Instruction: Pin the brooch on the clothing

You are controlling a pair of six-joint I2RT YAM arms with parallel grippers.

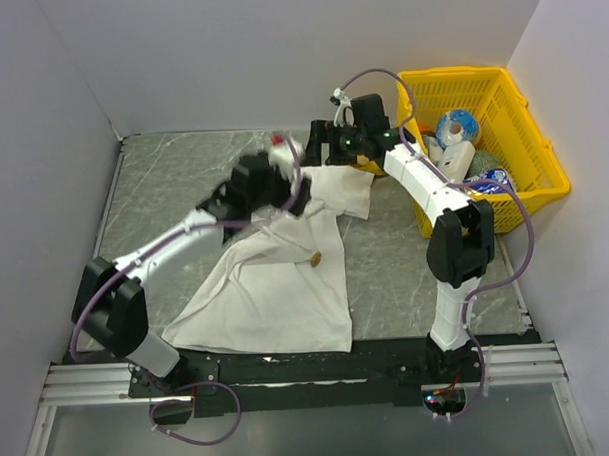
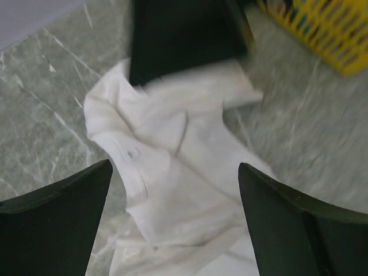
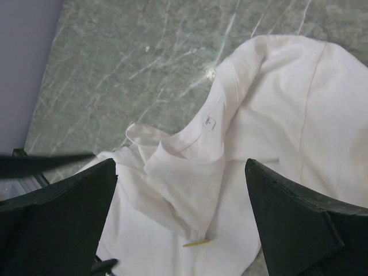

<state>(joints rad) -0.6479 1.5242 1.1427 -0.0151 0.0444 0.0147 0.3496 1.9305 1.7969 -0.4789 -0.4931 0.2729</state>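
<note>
The white T-shirt [image 1: 277,299] lies crumpled on the grey marbled table, its upper part bunched toward the back. The tiny golden-brown brooch [image 1: 314,258] rests on the shirt's right side; in the right wrist view it shows as a thin gold sliver [image 3: 196,244] below a fold. My left gripper [image 1: 288,187] hovers open over the shirt's bunched collar area [image 2: 190,155], holding nothing. My right gripper [image 1: 317,146] is open and empty above the shirt's top edge [image 3: 287,115]. Both grippers are well apart from the brooch.
A yellow plastic basket [image 1: 543,185] stands at the back right and holds a blue tape roll [image 1: 459,128] and other items; it also shows in the left wrist view [image 2: 322,34]. White walls close in the table on three sides.
</note>
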